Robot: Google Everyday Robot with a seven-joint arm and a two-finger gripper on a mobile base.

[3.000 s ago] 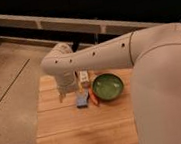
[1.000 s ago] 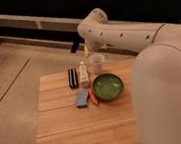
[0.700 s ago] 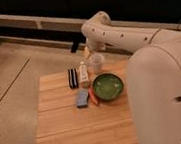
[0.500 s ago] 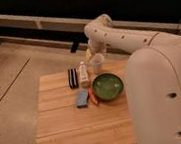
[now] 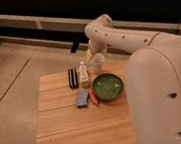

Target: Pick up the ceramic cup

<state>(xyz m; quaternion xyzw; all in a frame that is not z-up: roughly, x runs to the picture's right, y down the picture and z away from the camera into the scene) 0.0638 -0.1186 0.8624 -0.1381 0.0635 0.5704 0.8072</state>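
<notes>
- Cup [image 5: 99, 63] sits just behind green bowl [image 5: 108, 86].
- Gripper [image 5: 90, 55] right by cup, behind bowl; can't tell its state or hold.
- Ceramic: prob. stiff, slick, breakable, so grab across sides, mid-height.

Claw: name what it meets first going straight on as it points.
Likely the ceramic cup, just below the down-pointing claw at the table's far edge; depth is unclear.
</notes>
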